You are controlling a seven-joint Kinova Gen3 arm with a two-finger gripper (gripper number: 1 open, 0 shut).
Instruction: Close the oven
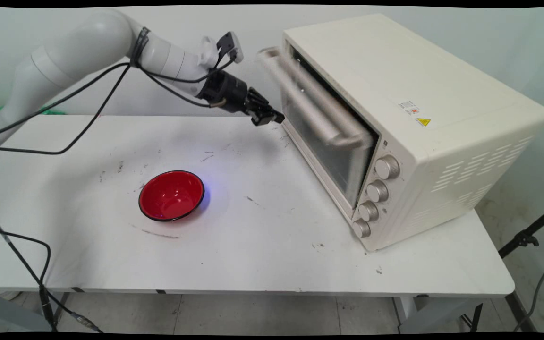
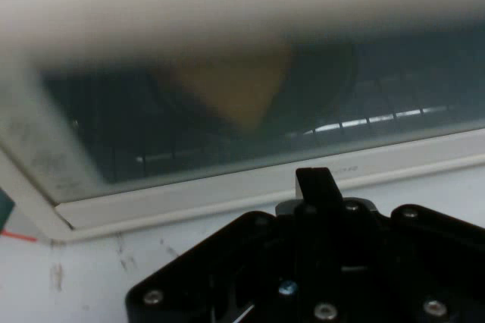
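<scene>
Well, from where I stand the black gripper (image 1: 270,116) hangs well above the table at the front of the cream toaster oven (image 1: 395,94), just beside the left end of its glass door (image 1: 328,141). Its fingers look pressed together with nothing between them; in the hand view only one narrow black tip rises from the linkage. I cannot tell whether that tip touches the door frame or stops just short of it.

The oven sits on the right half of the white table (image 1: 276,255), turned at an angle, with four round knobs (image 1: 378,191) stacked down its front at the right of the door. The door leans a little outward at the top, so the long pale handle bar (image 1: 310,104) stands clear of the body.

I'd judge the oven heavy and stiff, unlikely to slide at a light push. The door is probably hinged along its lower edge, and the glass is smooth and breakable, so the bar is the sensible place to take hold.

Behind the glass, the hand view shows wire rack lines and a blurred tan shape (image 2: 235,88) that I can't identify. A red bowl (image 1: 171,195) with a dark rim sits well apart on the table's left, seemingly empty.
</scene>
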